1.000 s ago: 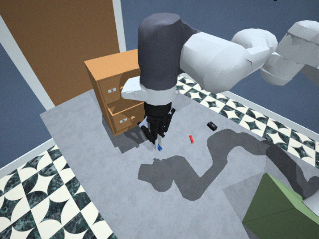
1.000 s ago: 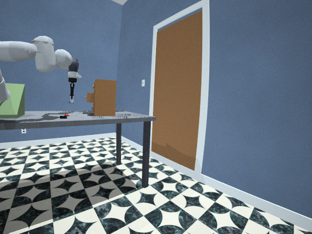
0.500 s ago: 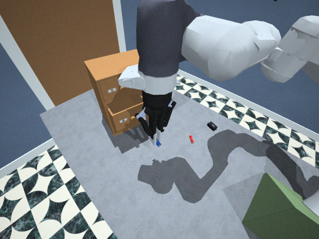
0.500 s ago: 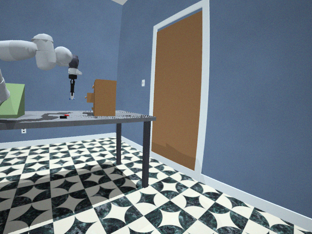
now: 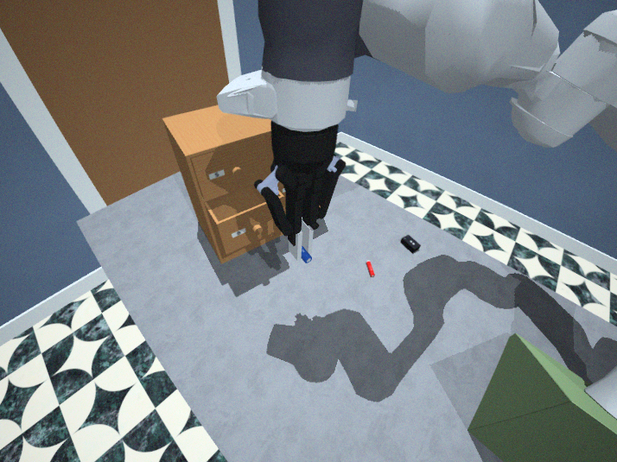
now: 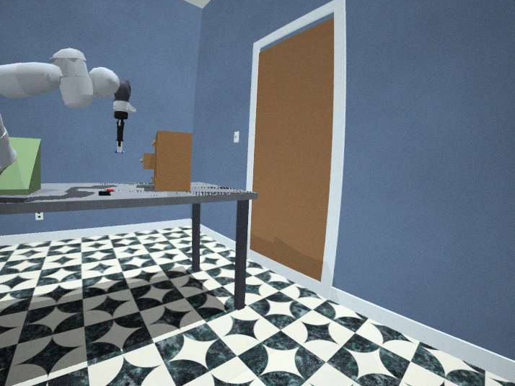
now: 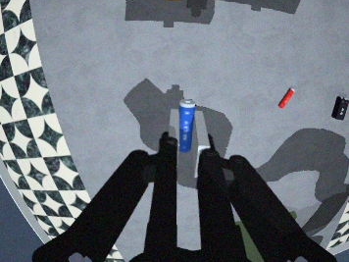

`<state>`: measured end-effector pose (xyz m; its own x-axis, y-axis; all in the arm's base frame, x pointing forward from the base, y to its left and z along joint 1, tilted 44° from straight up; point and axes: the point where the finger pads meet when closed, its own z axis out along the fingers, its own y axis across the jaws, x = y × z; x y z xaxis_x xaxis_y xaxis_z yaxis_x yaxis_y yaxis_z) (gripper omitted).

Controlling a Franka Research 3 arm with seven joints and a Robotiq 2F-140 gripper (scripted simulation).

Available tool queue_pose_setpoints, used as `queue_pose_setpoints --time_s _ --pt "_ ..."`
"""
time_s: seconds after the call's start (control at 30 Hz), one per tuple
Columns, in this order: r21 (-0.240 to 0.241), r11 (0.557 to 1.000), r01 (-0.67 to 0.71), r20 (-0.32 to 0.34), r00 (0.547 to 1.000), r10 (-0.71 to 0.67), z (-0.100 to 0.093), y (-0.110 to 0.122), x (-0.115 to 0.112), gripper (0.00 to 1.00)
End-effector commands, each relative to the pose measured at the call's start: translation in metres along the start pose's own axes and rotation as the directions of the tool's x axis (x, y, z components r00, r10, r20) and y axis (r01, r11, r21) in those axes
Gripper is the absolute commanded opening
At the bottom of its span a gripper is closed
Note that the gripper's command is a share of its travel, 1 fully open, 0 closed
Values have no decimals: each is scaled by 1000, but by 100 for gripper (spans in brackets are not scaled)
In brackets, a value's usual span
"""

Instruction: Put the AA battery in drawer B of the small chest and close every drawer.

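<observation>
Gripping a blue battery [image 5: 306,255] [image 7: 185,126], lettering seemingly "AA".

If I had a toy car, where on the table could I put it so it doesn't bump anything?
Try the bare patch between the red stick and the green block, though the arm's shadow crosses it. It's crowded by the chest, where the gripper holds the blue battery.

Blue battery [image 5: 306,256] [image 6: 115,151] [image 7: 185,127] clamped in end effector [image 5: 302,243] [image 6: 119,147] [image 7: 185,123]
</observation>
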<state>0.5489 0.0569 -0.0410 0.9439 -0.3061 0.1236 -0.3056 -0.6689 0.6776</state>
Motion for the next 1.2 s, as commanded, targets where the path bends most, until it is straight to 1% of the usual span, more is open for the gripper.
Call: queue_pose_setpoints --time_s 0.0,0.13,0.3,0.93,1.17 --pt "-12 1000 -1 6 1000 1 -15 4 -1 6" --pt "-12 1000 -1 6 1000 2 -26 4 -1 6" --pt "-12 1000 -1 6 1000 2 -33 4 -1 6" --pt "-12 1000 -2 -6 1000 1 -34 4 -2 6" --pt "-12 1000 -2 -51 999 1 -34 4 -3 6"
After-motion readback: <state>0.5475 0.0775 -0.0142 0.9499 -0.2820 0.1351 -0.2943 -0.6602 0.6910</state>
